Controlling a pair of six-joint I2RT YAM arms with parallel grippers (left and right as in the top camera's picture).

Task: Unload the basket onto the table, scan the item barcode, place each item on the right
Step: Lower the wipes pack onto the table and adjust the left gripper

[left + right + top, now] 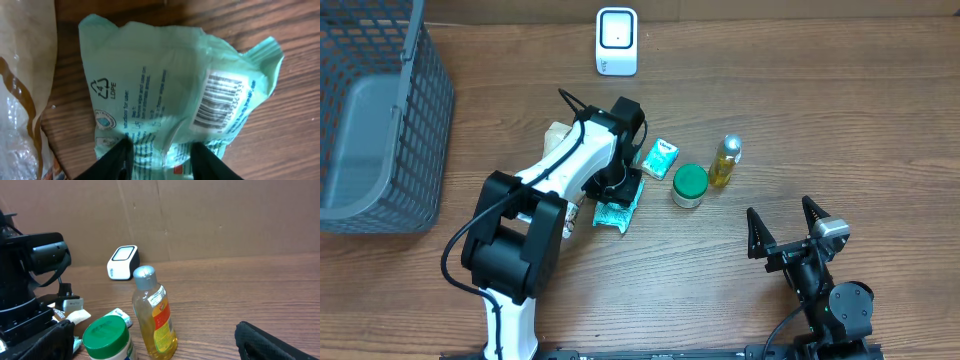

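The green packet [150,90] is looking like thin plastic film, crinkled and slightly glossy. The table [290,140] is showing matt, grained wood. The bottle [155,320] is appearing as clear, shiny plastic; the basket [430,90] is showing grey mesh.

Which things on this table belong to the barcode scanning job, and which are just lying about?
In the job:
- green packet, barcode showing
- white scanner
- left claw, straddling the packet

Lying about:
- green-lidded jar
- yellow bottle
- small teal packet
- grey mesh basket
- clear crinkly bag
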